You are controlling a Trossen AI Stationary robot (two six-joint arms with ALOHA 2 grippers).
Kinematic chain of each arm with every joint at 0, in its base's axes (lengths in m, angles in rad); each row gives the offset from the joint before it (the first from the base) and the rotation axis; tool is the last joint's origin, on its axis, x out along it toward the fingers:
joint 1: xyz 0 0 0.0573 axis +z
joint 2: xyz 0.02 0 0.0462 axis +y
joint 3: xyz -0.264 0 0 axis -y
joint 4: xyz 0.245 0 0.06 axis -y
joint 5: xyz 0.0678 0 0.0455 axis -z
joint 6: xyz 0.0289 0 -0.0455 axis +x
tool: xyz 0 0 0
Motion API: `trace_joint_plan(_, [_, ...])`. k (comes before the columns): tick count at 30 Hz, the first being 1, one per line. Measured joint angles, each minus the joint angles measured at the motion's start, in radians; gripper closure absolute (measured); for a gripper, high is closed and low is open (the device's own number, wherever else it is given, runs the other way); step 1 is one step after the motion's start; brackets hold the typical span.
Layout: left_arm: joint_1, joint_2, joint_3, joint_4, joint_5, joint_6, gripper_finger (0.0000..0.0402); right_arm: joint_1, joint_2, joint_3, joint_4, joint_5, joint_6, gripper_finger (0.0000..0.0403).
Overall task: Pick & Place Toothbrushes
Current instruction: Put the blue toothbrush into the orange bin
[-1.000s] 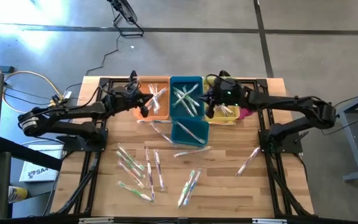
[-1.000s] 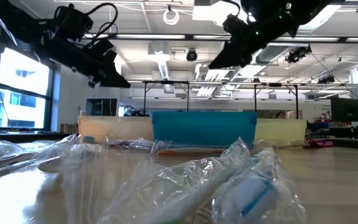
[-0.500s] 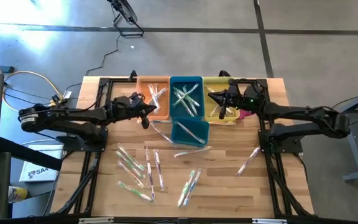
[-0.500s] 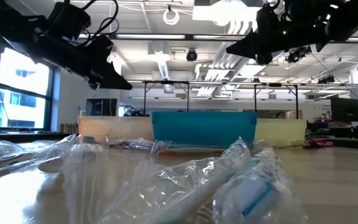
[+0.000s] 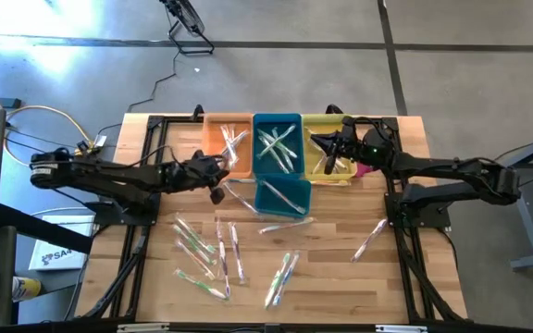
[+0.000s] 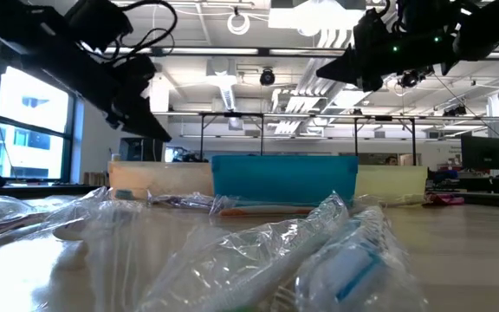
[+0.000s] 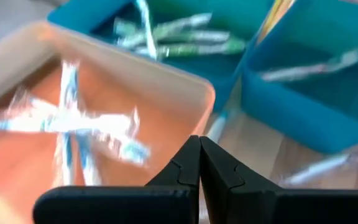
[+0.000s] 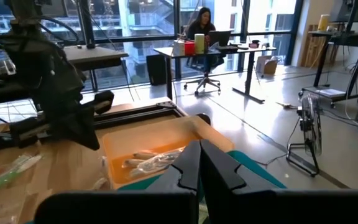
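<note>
Several wrapped toothbrushes (image 5: 213, 248) lie loose on the wooden table, with single ones near the blue bins (image 5: 239, 190) and toward the right (image 5: 370, 239). More lie inside the orange bin (image 5: 230, 143), where the left wrist view shows them too (image 7: 73, 127), and inside the far blue bin (image 5: 278, 146). My left gripper (image 5: 217, 178) hangs shut and empty over the orange bin's near edge (image 7: 199, 142). My right gripper (image 5: 325, 148) is shut and empty above the yellow bin (image 5: 333, 157), pointing roughly level toward the table's left (image 8: 199, 144).
A second blue bin (image 5: 283, 195) stands nearer than the far row and holds a toothbrush. A pink cloth (image 5: 366, 169) lies right of the yellow bin. Crinkled wrappers (image 6: 319, 251) fill the low view's front. A person sits at a desk (image 8: 202, 31) far behind.
My left gripper has drawn back from over the orange bin toward the table's near edge and sunk a little. My right gripper has moved right, from the blue bin's edge to over the yellow bin, tipping from a downward slant to about level, then held still.
</note>
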Motion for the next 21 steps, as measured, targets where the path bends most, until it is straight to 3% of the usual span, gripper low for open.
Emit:
trace_joint_plan(10, [-0.111, 0.0, 0.189, -0.491, -0.09, -0.187, 0.0401, 0.0, 0.0, 0.0, -0.001, -0.001, -0.003, 0.0401])
trace_joint_plan(21, [-0.139, 0.008, 0.202, -0.56, -0.111, -0.313, 0.0401, 0.0, 0.0, 0.0, -0.007, 0.001, -0.033, 0.0401])
